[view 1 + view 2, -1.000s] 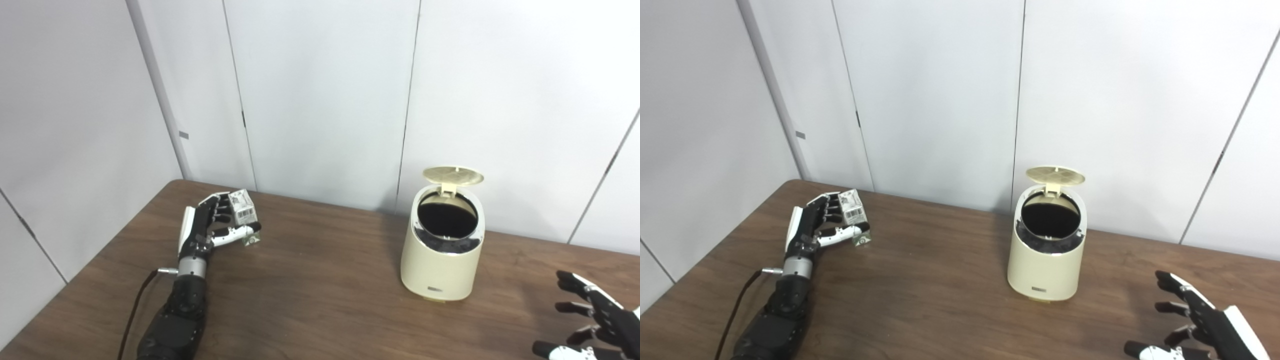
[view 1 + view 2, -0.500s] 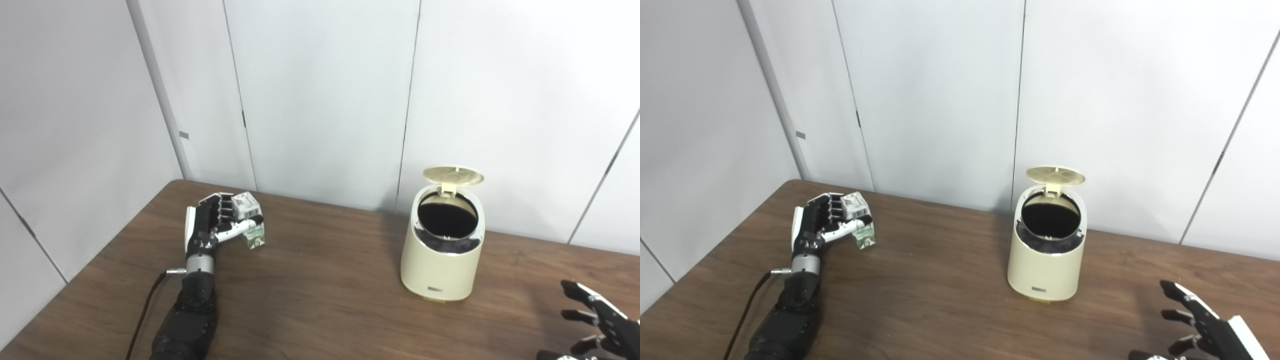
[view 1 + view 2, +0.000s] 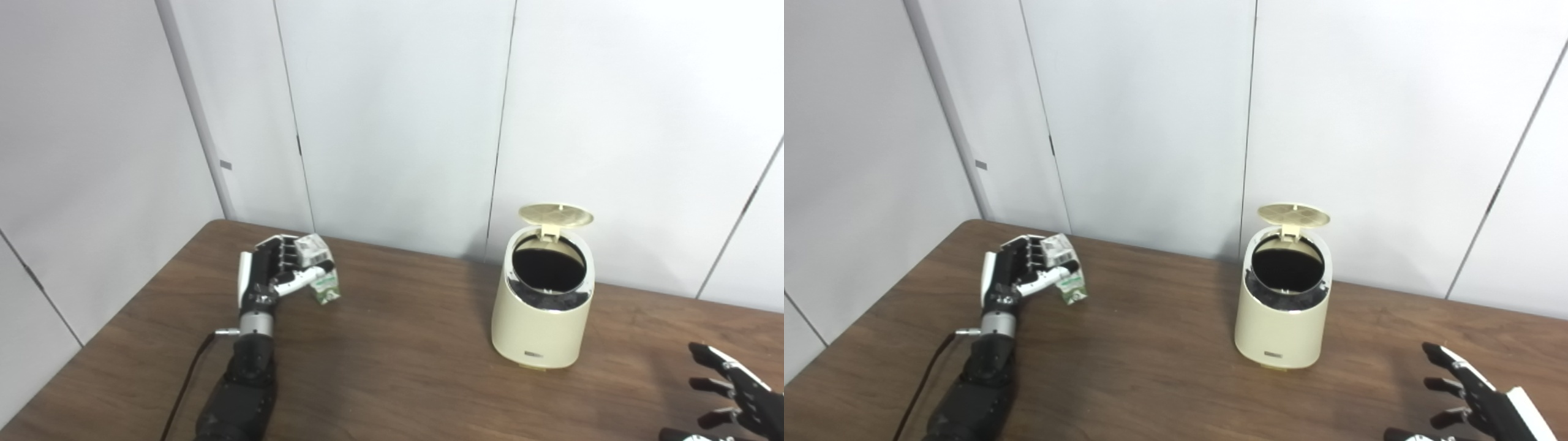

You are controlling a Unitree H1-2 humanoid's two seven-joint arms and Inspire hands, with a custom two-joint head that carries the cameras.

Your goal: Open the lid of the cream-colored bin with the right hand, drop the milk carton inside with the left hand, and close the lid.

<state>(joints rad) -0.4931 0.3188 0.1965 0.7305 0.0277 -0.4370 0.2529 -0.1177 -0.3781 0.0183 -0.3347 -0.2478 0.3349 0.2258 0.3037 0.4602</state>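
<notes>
The cream-colored bin (image 3: 542,312) stands on the brown table right of centre. Its round lid (image 3: 556,215) is flipped up at the back, and the dark opening (image 3: 548,267) faces me. At the left, my left hand (image 3: 269,275) is shut on the small white and green milk carton (image 3: 320,277), holding it tilted just above the table, well left of the bin. My right hand (image 3: 732,401) hovers at the bottom right corner, open with fingers spread, apart from the bin and partly cut off by the picture edge.
The brown wooden table (image 3: 398,361) runs up to white wall panels (image 3: 398,122) close behind the bin. A black cable (image 3: 184,383) trails from the left forearm toward the table's near edge.
My left hand has closed tighter on the carton and carried it to the right, toward the bin. My right hand has barely moved in the bottom right corner.
</notes>
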